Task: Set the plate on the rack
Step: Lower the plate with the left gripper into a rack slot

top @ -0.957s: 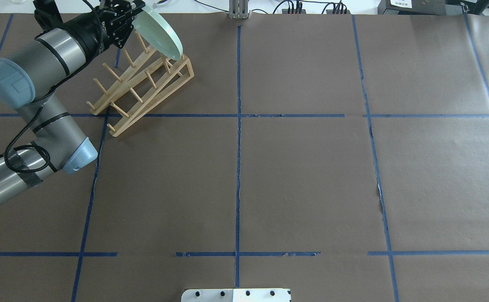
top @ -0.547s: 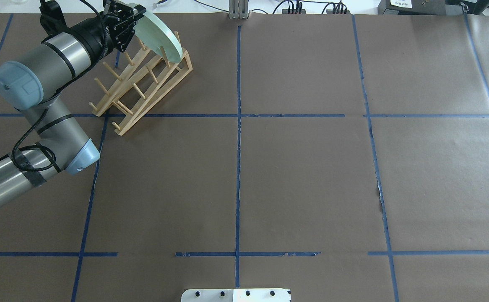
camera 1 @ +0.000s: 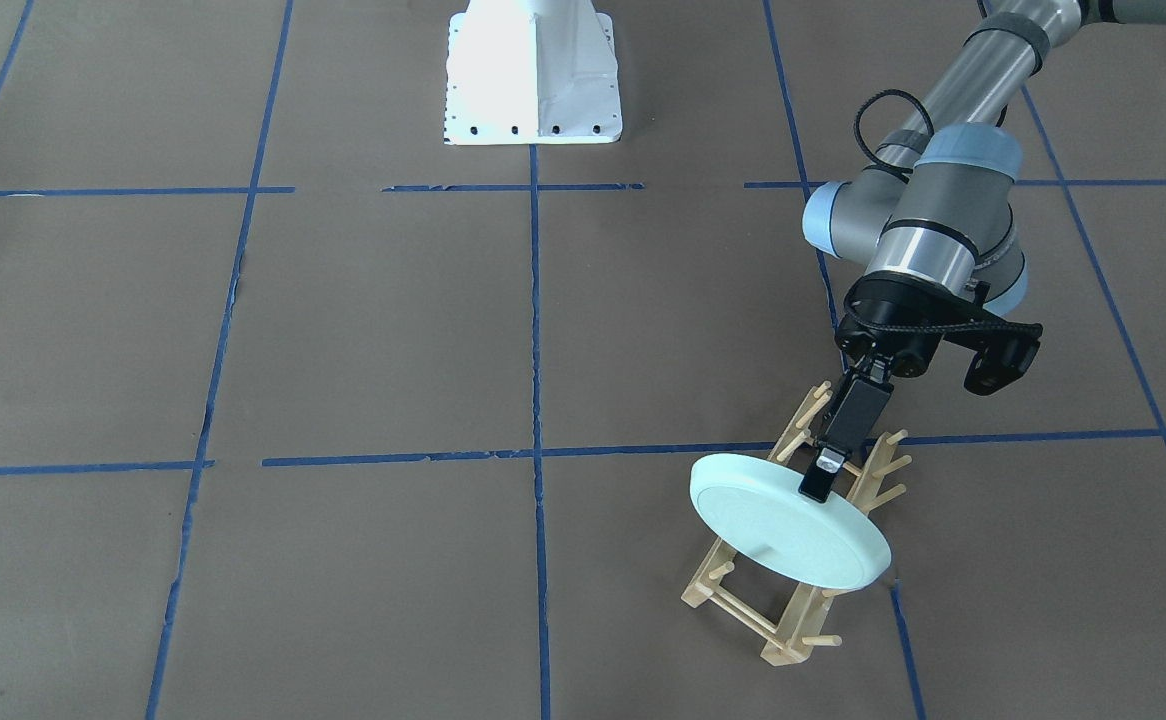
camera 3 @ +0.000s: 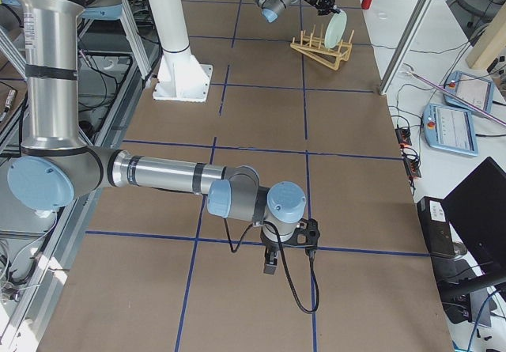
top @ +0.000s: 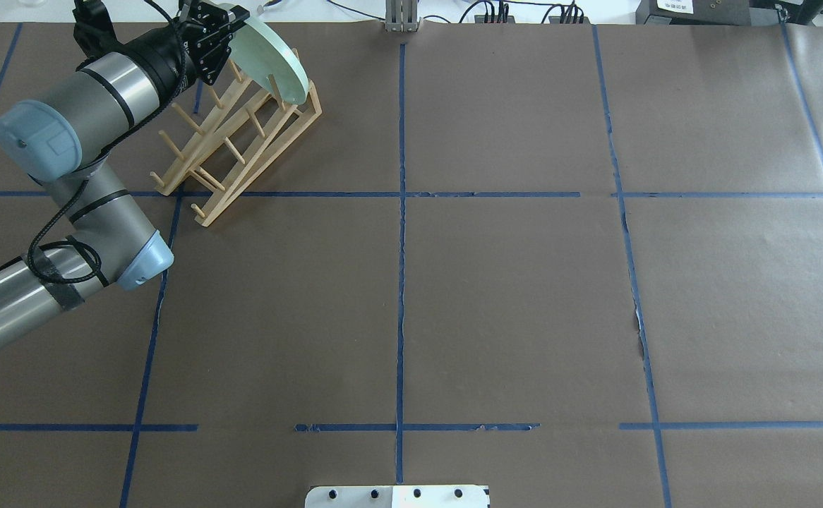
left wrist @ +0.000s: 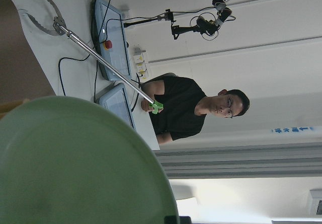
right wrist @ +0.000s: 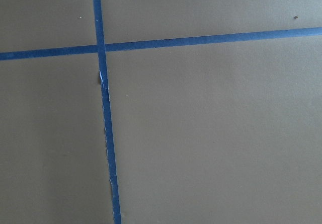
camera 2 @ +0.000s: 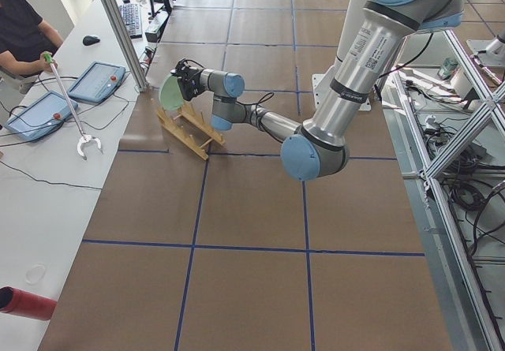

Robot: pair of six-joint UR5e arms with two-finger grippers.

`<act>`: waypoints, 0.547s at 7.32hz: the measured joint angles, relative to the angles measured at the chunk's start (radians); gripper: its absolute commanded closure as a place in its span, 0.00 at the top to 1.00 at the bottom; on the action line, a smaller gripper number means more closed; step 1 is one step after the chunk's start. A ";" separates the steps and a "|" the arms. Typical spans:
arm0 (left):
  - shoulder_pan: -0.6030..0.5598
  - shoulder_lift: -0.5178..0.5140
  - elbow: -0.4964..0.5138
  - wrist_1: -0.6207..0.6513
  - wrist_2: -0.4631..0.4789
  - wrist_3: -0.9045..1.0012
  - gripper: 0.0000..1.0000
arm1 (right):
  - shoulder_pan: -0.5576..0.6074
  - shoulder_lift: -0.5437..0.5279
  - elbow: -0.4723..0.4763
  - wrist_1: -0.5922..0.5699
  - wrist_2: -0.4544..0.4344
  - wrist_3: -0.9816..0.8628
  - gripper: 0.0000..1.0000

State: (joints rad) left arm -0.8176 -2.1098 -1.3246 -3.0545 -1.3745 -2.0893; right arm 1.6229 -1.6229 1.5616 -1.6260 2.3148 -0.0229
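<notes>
Here the left gripper (camera 1: 818, 488) grasps the plate (camera 1: 783, 530), tilted over the rack (camera 1: 711, 575); the right gripper (camera 3: 269, 266) is open and empty.

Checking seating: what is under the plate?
The far end of the rack, pegs and rails, sits under the tilted plate, gripped at its rim by the left pincer. Whether its lower edge touches the rails is covered.

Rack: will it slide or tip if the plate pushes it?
Probably light: the rack is thin wooden rails, dowels and pegs. Nothing visibly fixes it to the table, so it may slide. The left gripper holds the plate at one end; a push there could pivot it.
</notes>
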 measured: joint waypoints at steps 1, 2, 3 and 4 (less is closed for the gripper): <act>0.000 -0.002 -0.006 0.000 0.000 0.000 0.00 | 0.000 0.000 0.000 0.000 0.000 0.000 1.00; 0.000 -0.005 -0.014 0.001 0.000 0.001 0.00 | 0.000 0.000 0.000 0.000 0.000 0.001 1.00; 0.000 -0.011 -0.017 0.003 0.000 0.002 0.00 | 0.000 0.000 0.000 0.000 0.000 0.001 1.00; -0.002 -0.014 -0.018 0.007 0.000 0.003 0.00 | 0.000 0.000 0.000 0.000 0.000 0.001 1.00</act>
State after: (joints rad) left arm -0.8198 -2.1238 -1.3422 -3.0474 -1.3744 -2.0860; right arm 1.6230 -1.6229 1.5616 -1.6260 2.3148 -0.0218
